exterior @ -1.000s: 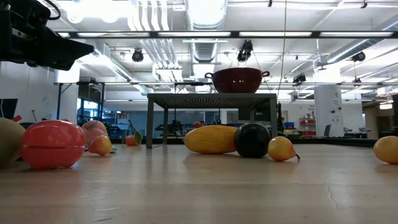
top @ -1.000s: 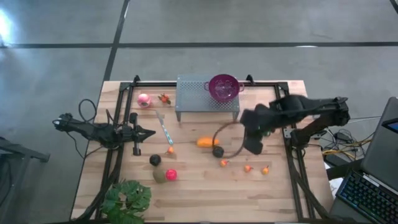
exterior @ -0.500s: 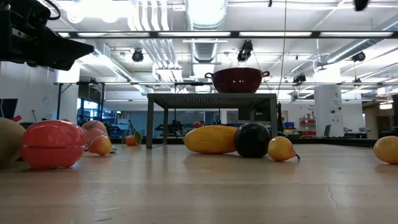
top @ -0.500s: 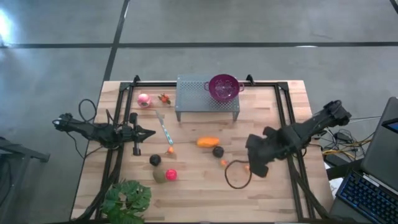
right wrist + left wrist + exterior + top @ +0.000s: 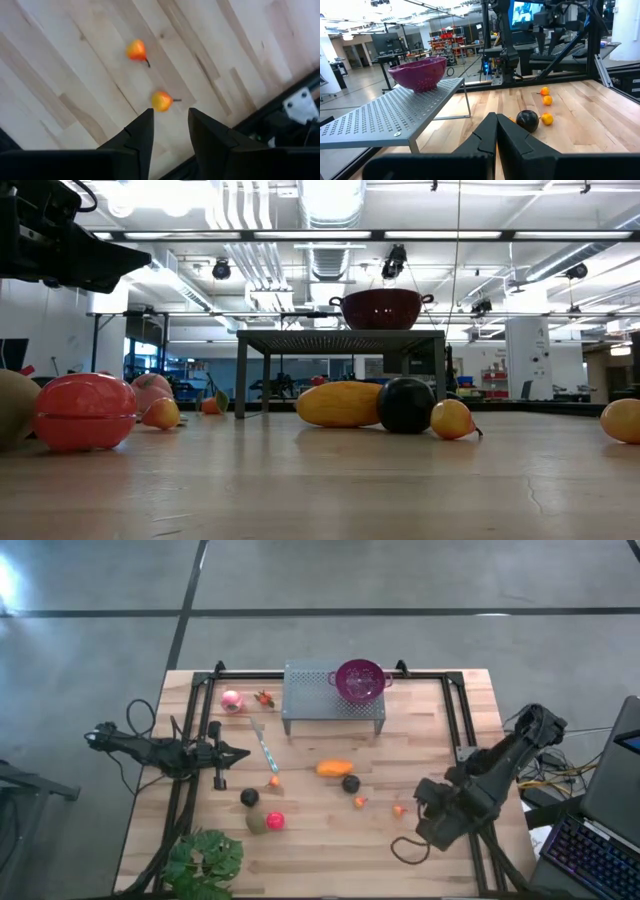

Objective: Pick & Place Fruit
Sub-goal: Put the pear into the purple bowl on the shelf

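Observation:
Toy fruit lies scattered on the wooden table: a pink ball [image 5: 232, 700], an elongated orange piece [image 5: 334, 768], dark balls [image 5: 350, 783] [image 5: 249, 798], a red ball [image 5: 275, 821], an olive piece [image 5: 257, 822] and small orange bits [image 5: 399, 809]. My right gripper [image 5: 432, 826] hangs near the table's near right corner, pointing down and open [image 5: 170, 125]. A small orange bit [image 5: 161, 101] lies on the wood just past its fingertips, and another [image 5: 136, 50] lies farther off. My left gripper [image 5: 240, 752] waits shut [image 5: 496, 131] at the table's left side.
A purple perforated bowl [image 5: 360, 680] stands on a grey perforated stand [image 5: 320, 700] at the far middle. A leafy plant [image 5: 205, 860] sits at the near left corner. Black frame rails [image 5: 470, 830] run along the right edge, under my right arm.
My right gripper has swung from above the table's middle, near the dark ball, toward the near right corner and has come down, turning as it went. It now hangs over the small orange bits. The fruit has not moved.

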{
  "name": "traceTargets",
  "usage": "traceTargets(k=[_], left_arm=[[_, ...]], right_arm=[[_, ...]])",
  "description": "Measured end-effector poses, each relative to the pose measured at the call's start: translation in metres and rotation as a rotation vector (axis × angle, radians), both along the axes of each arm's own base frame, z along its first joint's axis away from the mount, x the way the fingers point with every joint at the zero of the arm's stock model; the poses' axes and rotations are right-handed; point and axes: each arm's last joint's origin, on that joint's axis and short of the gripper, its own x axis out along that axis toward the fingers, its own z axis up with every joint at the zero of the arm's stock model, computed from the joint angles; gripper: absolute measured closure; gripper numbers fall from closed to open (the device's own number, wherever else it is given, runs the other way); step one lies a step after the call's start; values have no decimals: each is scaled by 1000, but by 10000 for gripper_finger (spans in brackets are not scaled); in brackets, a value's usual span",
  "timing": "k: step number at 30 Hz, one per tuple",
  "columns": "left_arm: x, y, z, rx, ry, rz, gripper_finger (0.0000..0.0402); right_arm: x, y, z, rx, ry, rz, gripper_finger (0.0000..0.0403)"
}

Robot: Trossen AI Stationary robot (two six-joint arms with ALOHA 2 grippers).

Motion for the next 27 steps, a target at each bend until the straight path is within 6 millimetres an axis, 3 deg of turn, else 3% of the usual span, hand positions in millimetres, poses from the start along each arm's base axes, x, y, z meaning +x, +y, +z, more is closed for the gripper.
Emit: traceTargets(k=[5, 14, 27], left_arm=[[0, 0, 0, 0, -1, 0, 390], [0, 0, 0, 0, -1, 0, 390], [0, 0, 0, 0, 0, 0, 390]], right_arm=[[-10, 7, -11, -13, 3, -43, 265], [-9, 8, -37, 32, 5, -64, 242], [-11, -23, -71, 172, 21, -102, 224]])
